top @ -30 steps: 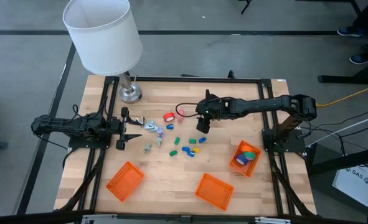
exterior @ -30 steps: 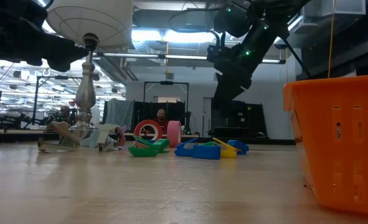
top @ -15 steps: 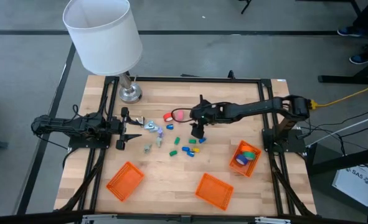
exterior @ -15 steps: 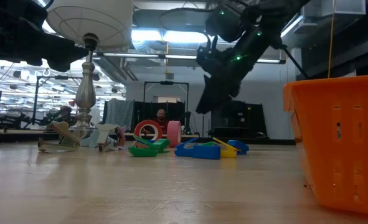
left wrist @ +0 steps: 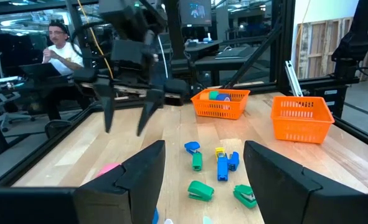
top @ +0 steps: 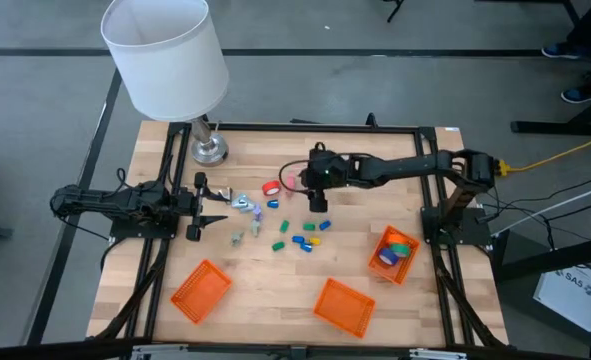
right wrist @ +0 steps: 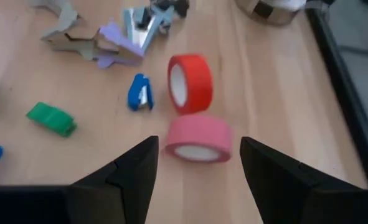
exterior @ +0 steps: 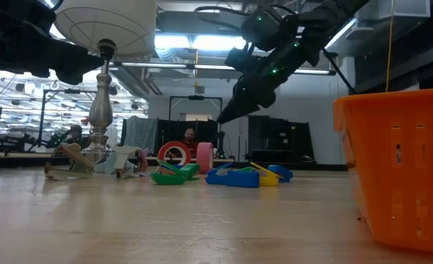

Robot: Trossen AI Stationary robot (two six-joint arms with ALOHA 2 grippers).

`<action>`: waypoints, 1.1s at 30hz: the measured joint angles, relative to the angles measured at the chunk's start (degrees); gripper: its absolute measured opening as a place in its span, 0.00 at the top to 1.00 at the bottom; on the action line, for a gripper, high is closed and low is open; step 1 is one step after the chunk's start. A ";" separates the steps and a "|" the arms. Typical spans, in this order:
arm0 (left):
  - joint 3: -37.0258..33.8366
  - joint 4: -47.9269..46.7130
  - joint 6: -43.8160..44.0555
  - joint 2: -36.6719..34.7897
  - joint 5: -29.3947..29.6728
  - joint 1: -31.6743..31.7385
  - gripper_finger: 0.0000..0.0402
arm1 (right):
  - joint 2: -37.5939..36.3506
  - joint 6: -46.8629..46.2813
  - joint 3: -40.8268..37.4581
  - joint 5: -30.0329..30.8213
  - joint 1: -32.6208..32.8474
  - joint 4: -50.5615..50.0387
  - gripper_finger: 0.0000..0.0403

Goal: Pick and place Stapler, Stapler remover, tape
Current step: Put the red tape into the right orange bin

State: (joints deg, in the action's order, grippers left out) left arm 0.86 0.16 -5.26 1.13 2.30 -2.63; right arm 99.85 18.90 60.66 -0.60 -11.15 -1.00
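A pink tape roll (right wrist: pixel 199 140) stands on its edge on the table, with a red tape roll (right wrist: pixel 190 83) standing on its edge just behind it. They show in the high view as pink (top: pixel 290 183) and red (top: pixel 271 188). My right gripper (right wrist: pixel 199 180) is open and hovers above the table just right of the pink roll, its fingers slanting down toward it; the high view shows it as my right gripper (top: pixel 315 198). Small blue, green and yellow staplers (top: pixel 300 235) and pale staple removers (top: pixel 243 205) lie scattered nearby. My left gripper (top: pixel 207 207) waits open at the table's left.
A lamp (top: pixel 165 55) stands on its base (top: pixel 210 150) at the far left. One orange basket (top: pixel 395 253) at the right holds a few coloured items. Two other orange baskets (top: pixel 343 305), (top: pixel 200 290) sit by the near edge. A person sits in the room beyond.
My right gripper has swung toward the table's left, closing on the pink and red tape rolls. It has tipped so that its fingers slant more toward the rolls. It stays open. Nothing on the table has moved.
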 joint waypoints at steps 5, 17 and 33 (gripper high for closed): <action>0.00 0.00 0.00 -0.01 0.00 0.00 0.46 | 0.02 4.59 3.07 -6.17 -2.48 -1.26 0.42; -0.01 0.00 0.00 0.00 0.00 0.00 0.46 | 0.02 7.12 2.30 -7.12 -0.74 -2.77 0.42; 0.00 0.00 0.00 0.00 -0.01 0.00 0.47 | 8.77 7.05 12.02 -6.32 4.29 -6.39 0.42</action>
State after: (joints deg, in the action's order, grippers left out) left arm 0.86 0.16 -5.26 1.13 2.28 -2.63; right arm 108.63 25.96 72.68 -6.92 -6.86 -7.39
